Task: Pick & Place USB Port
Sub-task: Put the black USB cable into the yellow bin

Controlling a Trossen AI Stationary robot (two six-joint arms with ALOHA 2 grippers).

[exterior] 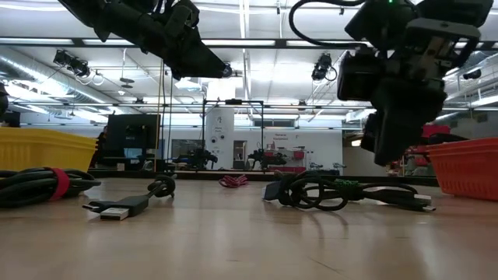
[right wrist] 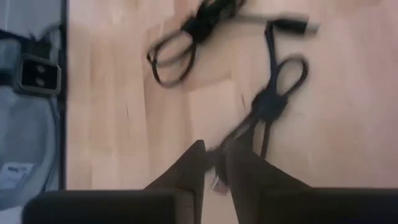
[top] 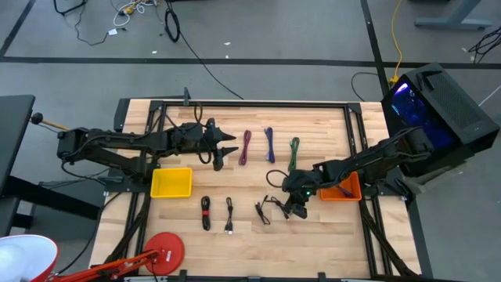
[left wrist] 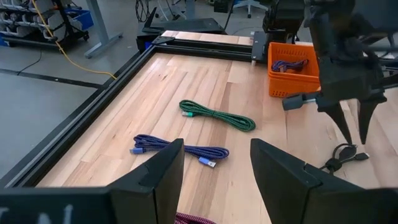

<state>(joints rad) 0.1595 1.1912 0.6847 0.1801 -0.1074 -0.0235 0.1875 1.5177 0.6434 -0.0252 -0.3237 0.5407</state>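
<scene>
Several tied USB cables lie on the wooden table. My right gripper hovers over a black cable at the table's middle near side, its fingers almost together. An orange bin holding a purple cable stands just right of it. My left gripper hangs open above the table's far left part, beside the maroon cable. A yellow bin sits below the left arm. My right gripper hovers over one end strand of the black cable with its two fingers slightly parted, coming from above and pointing down. That strand lies on the table below the fingertips. The knotted bundle and the other plug lie on the table.
Blue and green cables lie at the far middle. Two more black cables lie at the near left. A black frame rail borders the table. A lit computer case stands off the right edge.
</scene>
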